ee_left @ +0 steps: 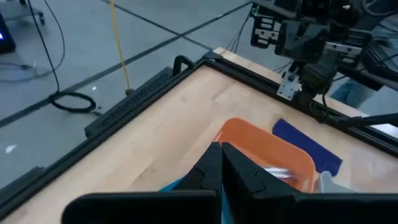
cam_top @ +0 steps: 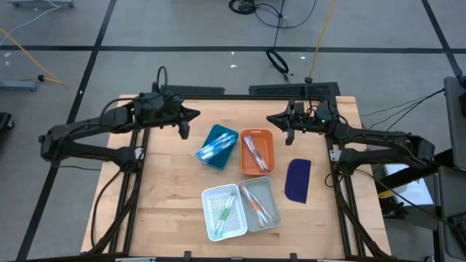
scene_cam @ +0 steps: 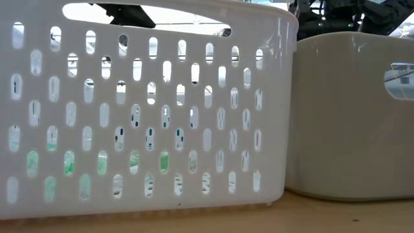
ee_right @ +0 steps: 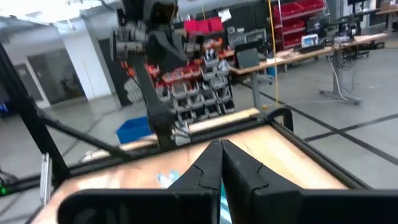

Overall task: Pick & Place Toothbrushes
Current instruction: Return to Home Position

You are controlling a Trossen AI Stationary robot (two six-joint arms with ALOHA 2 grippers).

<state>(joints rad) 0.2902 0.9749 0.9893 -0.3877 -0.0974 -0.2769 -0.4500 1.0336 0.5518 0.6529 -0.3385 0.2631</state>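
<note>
Toothbrushes [cam_top: 255,154] all lie in bins [cam_top: 231,135] (job done, I judge); left gripper [cam_top: 196,113] and right gripper [cam_top: 269,118] are closed, empty.

The white slotted plastic basket [scene_cam: 162,97] runs off the low view's left edge; the green toothbrushes [scene_cam: 68,163] inside show only as blurred patches through its slots. The smooth pale plastic bin [scene_cam: 349,116] beside it is cut off at right.

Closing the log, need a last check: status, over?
Left gripper and right gripper shut, empty, above table's far edge. Toothbrushes all in the four bins, none loose. Nothing in the way.
</note>
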